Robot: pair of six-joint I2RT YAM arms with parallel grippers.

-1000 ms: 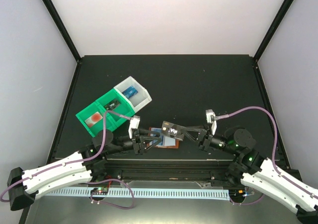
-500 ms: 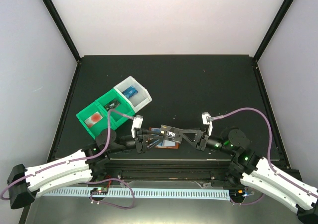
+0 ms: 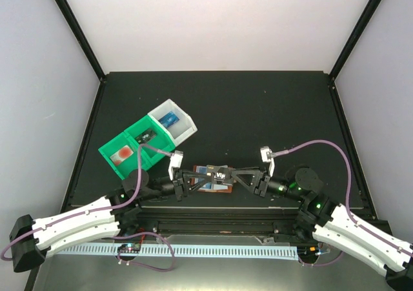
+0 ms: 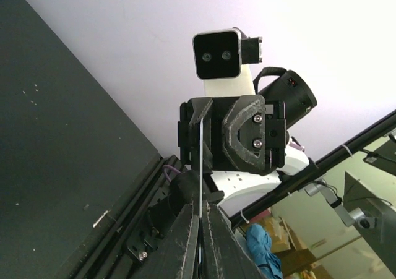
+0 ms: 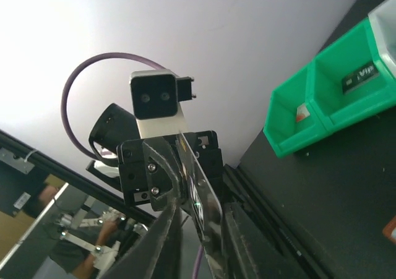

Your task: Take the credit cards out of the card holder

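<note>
We see both arms reaching in low over the near edge of the black table [image 3: 258, 110], their grippers meeting nose to nose above the card holder [image 3: 222, 188]. The holder lies flat on the table between the two arm bases, its brown edge showing under the fingers. A dark card [image 3: 221, 173] with white lettering hangs just above the holder, between the two grippers. The right gripper [image 3: 233, 175] has its fingers [image 5: 162, 242] set on either side of this card, which slants between them in the right wrist view, and we take them to be open around it. The left gripper [image 3: 197, 177] meets the card from the other end. In the left wrist view its fingers [image 4: 185, 242] are drawn almost together, with the card showing edge-on as a thin line in the gap, so it seems to be pinching it. Up and to the left stands the green-and-white bin tray [image 3: 186, 135], apart from the holder. A blue card [image 3: 170, 119] lies in its white compartment, a second dark card [image 3: 147, 136] in the middle green one, and a red card [image 3: 122, 154] in the end one.
</note>
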